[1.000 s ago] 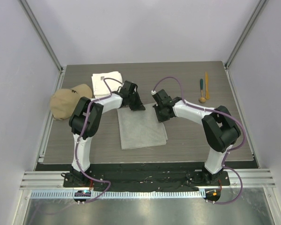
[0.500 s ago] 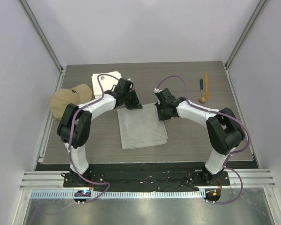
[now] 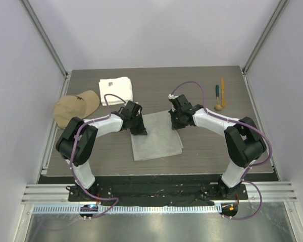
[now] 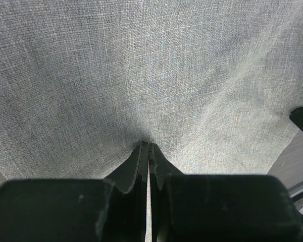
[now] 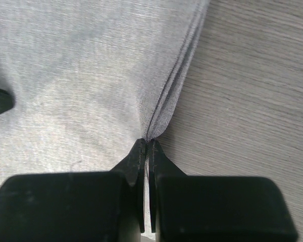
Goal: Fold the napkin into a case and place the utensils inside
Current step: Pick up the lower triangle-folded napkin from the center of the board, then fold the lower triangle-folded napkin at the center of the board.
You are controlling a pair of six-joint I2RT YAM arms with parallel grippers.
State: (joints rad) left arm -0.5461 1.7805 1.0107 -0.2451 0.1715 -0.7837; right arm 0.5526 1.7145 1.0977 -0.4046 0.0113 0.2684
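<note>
**Fingertip hold on stacked cloth: a layer could slip**

My left pincer [image 4: 148, 146] is closed empty, its tips resting on the flat napkin [image 3: 159, 141]. My right pincer [image 5: 147, 143] is closed tight on the napkin's right edge, where several layers lie stacked. This hold is at the very tips only. If I pull too hard, I expect a layer to slide free and the fold to open or go crooked. A quick tug could also drag the whole cloth across the tabletop [image 3: 202, 146]. The napkin lies between my arms. The utensils [image 3: 220, 96] lie well apart at the far right, not yet inside anything.
</note>
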